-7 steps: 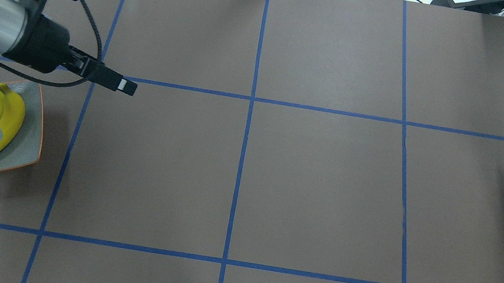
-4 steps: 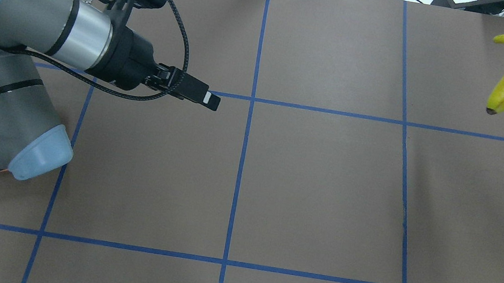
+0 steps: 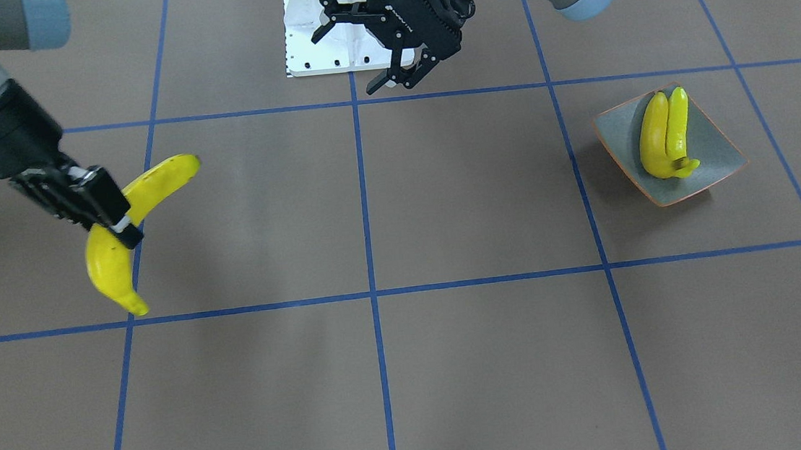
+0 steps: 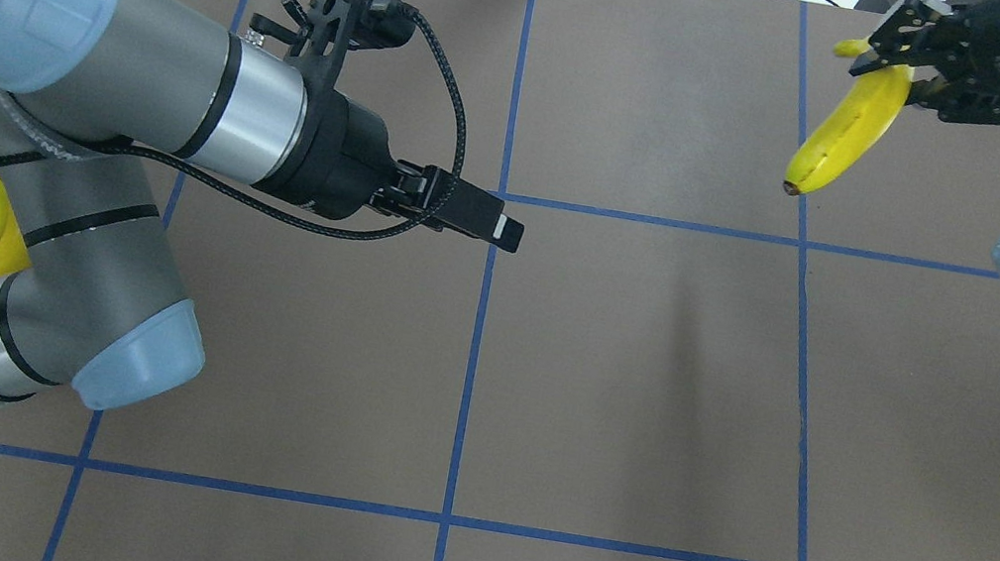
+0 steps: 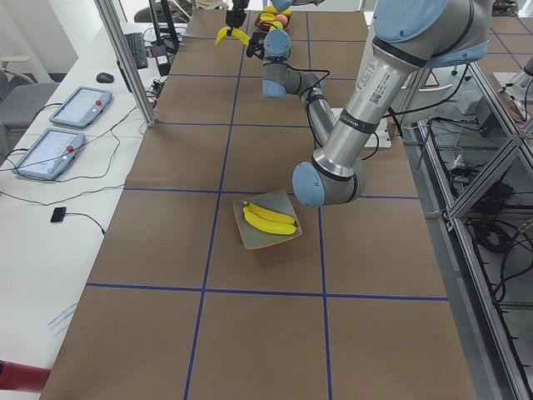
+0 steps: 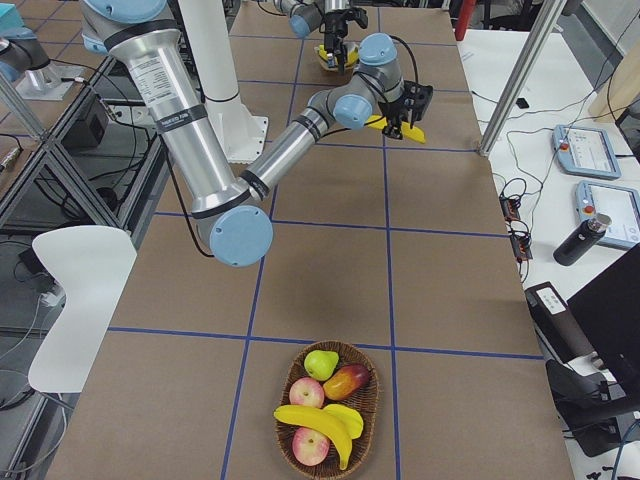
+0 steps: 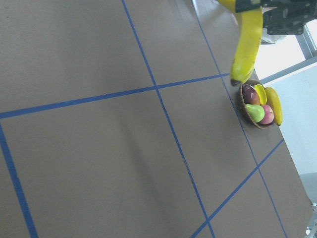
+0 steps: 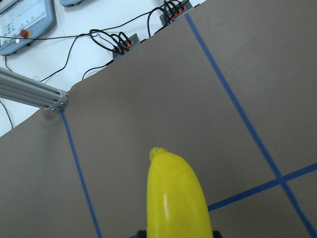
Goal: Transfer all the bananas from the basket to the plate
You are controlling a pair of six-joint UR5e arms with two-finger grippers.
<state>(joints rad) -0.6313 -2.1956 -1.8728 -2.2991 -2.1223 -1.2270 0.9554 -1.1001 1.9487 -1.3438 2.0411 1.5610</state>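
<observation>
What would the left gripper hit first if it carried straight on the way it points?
Most likely the bare table paper: the left gripper angles down toward it. The held banana sits off that line, though depth is unclear.

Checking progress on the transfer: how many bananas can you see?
4: two smooth yellow bananas on the grey-green squarish plate, one banana held by the right tool, one banana in the woven basket. Other fruit there may hide more.

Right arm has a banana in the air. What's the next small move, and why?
Probably carry the held banana toward the open left gripper at mid-table: the right gripper is far from the plate, which sits on the left arm's side.
</observation>
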